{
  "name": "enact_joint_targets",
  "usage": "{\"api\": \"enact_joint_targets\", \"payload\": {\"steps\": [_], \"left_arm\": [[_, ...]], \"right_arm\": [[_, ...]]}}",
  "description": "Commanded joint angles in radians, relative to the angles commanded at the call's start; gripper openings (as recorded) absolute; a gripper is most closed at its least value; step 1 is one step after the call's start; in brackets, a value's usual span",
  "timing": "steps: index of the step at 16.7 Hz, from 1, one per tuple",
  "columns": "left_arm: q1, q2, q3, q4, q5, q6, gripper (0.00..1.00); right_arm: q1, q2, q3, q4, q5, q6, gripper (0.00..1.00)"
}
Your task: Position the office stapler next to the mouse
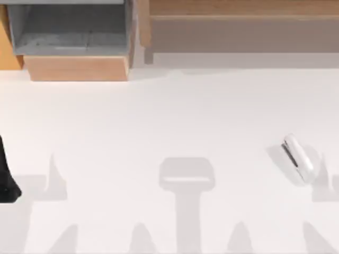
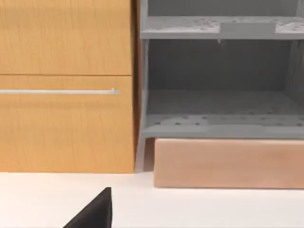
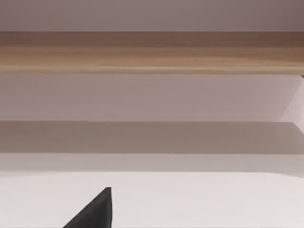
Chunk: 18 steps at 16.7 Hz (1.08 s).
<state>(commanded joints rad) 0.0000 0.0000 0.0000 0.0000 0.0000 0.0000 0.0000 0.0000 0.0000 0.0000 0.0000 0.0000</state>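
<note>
A white office stapler (image 1: 296, 157) lies untouched near the worktop's (image 1: 169, 116) right edge, awaiting a grasp; gripper states cannot be told.

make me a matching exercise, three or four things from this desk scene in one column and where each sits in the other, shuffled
Things:
1. office stapler
2. grey open shelf unit
3. black gripper
4. long wooden shelf

Places (top view):
A. far edge, right part
B. left edge of the white table, near side
C. far left corner
D. right side of the white table, lying at a slant

Pairs: 1-D, 2-C, 3-B, 4-A
</note>
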Motion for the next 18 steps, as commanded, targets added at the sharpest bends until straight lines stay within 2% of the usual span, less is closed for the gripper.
{"api": "enact_joint_targets", "payload": {"steps": [4, 8, 18], "left_arm": [[0.000, 0.000, 0.000, 0.000, 0.000, 0.000, 1.00], [0.000, 0.000, 0.000, 0.000, 0.000, 0.000, 1.00], [0.000, 0.000, 0.000, 0.000, 0.000, 0.000, 1.00]], "right_arm": [[0.005, 0.031, 0.030, -0.021, 0.001, -0.003, 1.00], [0.038, 0.220, 0.193, -0.136, 0.002, -0.018, 1.00], [0.172, 1.220, 0.842, -0.641, -0.018, -0.048, 1.00]]}}
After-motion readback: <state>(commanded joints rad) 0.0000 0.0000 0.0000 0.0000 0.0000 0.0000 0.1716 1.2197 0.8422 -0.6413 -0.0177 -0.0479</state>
